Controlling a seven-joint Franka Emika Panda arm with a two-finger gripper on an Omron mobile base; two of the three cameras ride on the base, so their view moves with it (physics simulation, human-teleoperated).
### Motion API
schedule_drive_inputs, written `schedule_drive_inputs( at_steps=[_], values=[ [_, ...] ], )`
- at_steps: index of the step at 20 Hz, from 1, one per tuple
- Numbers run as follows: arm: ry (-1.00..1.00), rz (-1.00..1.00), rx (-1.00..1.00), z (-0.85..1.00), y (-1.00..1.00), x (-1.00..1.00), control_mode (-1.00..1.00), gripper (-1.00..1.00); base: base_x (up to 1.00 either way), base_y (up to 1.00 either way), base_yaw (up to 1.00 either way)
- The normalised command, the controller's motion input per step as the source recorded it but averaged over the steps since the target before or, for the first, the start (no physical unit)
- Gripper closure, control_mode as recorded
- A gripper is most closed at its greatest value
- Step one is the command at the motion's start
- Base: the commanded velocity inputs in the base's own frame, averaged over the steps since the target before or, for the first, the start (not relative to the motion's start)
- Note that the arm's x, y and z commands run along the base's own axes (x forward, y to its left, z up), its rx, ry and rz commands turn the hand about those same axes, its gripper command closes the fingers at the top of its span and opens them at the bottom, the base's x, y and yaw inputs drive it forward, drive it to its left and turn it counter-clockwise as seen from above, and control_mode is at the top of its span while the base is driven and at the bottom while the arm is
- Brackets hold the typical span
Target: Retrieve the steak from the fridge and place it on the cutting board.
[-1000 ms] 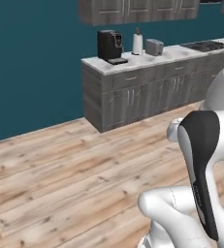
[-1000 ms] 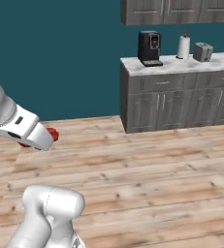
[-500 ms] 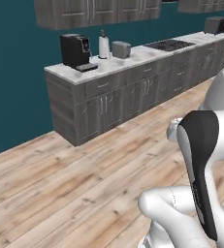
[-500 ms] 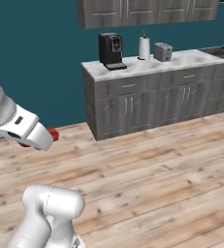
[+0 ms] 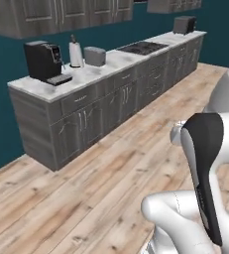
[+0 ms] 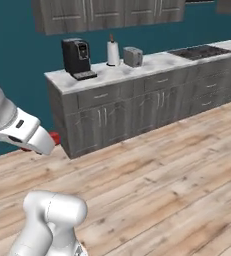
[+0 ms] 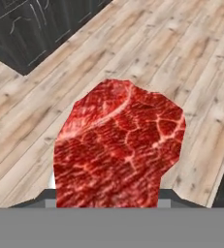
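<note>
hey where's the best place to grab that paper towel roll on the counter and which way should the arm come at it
Judging by its pose, grip the paper towel roll around its middle with the jaws level, one on each side of the upright cylinder. Come from the open floor side of the counter: the wall is behind it, the coffee machine stands on one side and the toaster on the other. The gripper already carries the steak.

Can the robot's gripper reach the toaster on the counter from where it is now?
Probably not. The gripper hangs over open wood floor, well short of the counter, so the toaster looks too far off, and the steak already fills it.
</note>
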Motion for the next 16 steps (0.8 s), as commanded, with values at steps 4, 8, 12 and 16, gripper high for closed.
schedule_drive_inputs(
  at_steps=[4, 8, 12, 16],
  values=[
    [0.0, 0.0, 0.0, 0.0, 0.0, 0.0, 1.0, 1.0, 0.68, 0.18, -0.6],
    [0.0, 0.0, 0.0, 0.0, 0.0, 0.0, 1.0, 1.0, 0.59, 0.25, -0.79],
    [0.0, 0.0, 0.0, 0.0, 0.0, 0.0, 1.0, 1.0, 0.51, 0.19, -0.81],
    [0.0, 0.0, 0.0, 0.0, 0.0, 0.0, 1.0, 1.0, 0.58, 0.32, -0.8]
  ],
)
